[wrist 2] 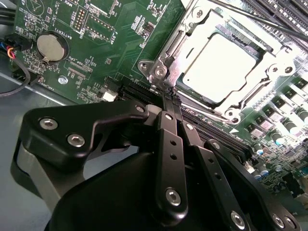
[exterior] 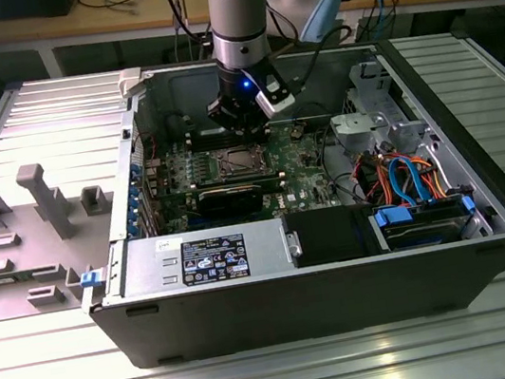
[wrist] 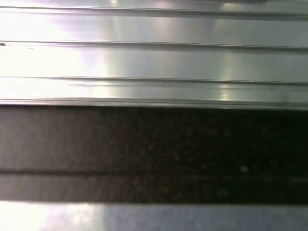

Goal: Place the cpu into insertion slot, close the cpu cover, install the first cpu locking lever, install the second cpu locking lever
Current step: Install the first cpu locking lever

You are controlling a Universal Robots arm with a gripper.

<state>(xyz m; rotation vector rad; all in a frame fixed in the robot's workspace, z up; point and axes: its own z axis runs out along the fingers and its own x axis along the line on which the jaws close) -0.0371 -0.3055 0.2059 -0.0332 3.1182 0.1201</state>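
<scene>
The cpu (wrist 2: 219,67) lies flat in the insertion slot (wrist 2: 190,38) at the upper right of the second wrist view, its pale silvery top showing through the window of the cpu cover (wrist 2: 269,72), which seems to lie down over it. In the exterior view the same socket sits at frame centre, on the green motherboard (exterior: 303,177) inside the open computer case (exterior: 326,288).

From left to right in the second wrist view: a round coin battery (wrist 2: 52,45) at upper left, green board below it, then the black gripper (wrist 2: 172,98) rising from the bottom centre. Its fingers are pressed together with nothing between them, tips at the socket's near corner, close to a thin lever (wrist 2: 204,113) along the socket's edge.

Risks, as a judgement: the tips could slip off the thin lever and scrape the board or the black slot just beside them, or a lever could spring back if not hooked fully.

Room is tight. Memory slots (wrist 2: 279,19) crowd the upper right, small parts the right edge, and the case walls enclose the board.
</scene>
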